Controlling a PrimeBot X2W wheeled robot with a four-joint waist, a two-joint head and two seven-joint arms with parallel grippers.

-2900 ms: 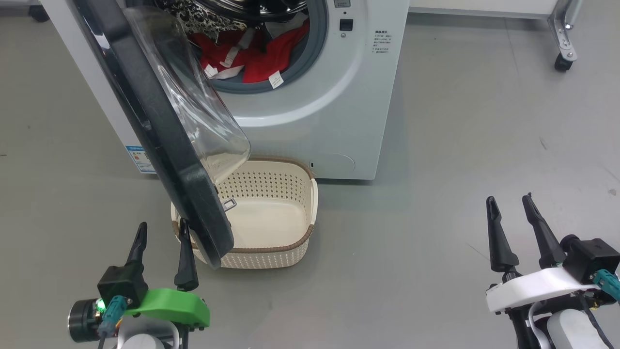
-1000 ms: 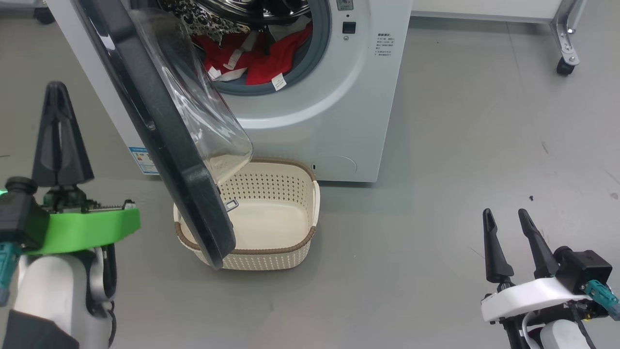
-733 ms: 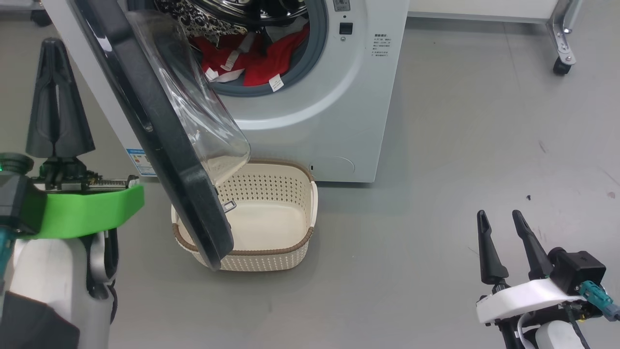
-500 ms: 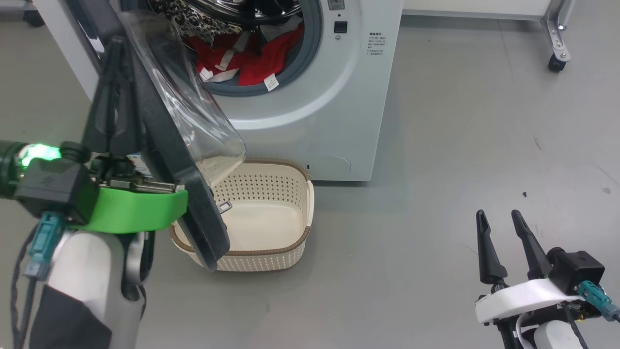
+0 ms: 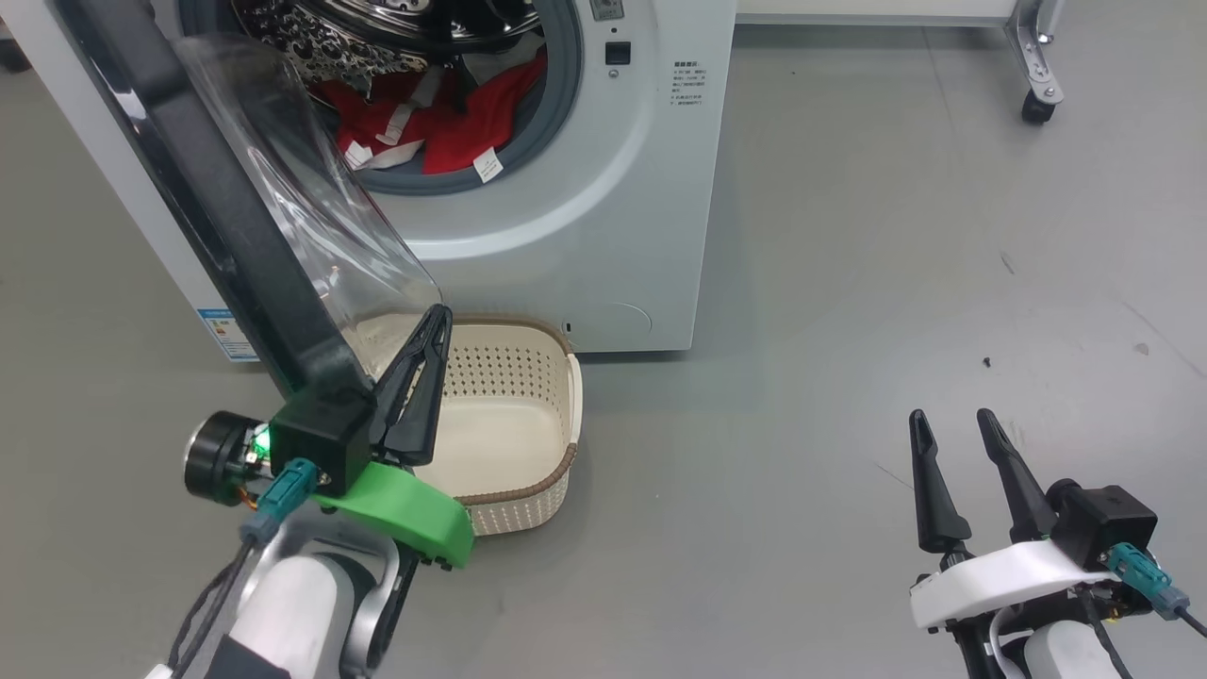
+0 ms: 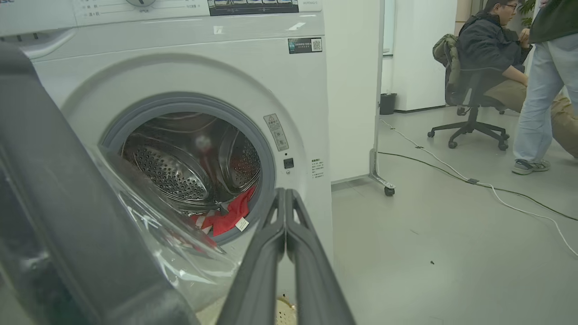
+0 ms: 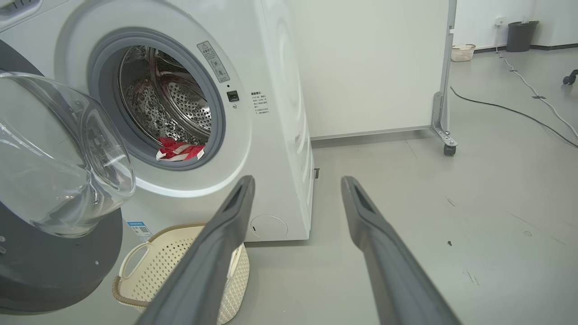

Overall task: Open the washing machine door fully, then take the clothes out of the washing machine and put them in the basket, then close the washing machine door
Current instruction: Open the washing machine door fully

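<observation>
Red clothes are lying heaped at the mouth of the machine, at about twelve o'clock from the robot, and none are out yet. The door is standing only partly open, slanting away toward ten o'clock. Its glass bowl is hanging over the left end of the basket. That basket is sitting empty on the floor right under the opening, I'd guess so each garment needs only a short drop.

The left gripper is pinched shut with nothing in it. It is pointing up toward one o'clock on the inner side of the door, just beside the bowl's lower edge; whether it is touching, I cannot tell. As I read it, the shut gripper is serving as a stiff prod to push the door out toward nine o'clock, since the opening step is not finished and the door is blocking part of the basket.

The right gripper is waiting at five o'clock, spread wide and empty, well apart from everything. It is probably keeping clear of the door's swing and ready for cloth.
</observation>
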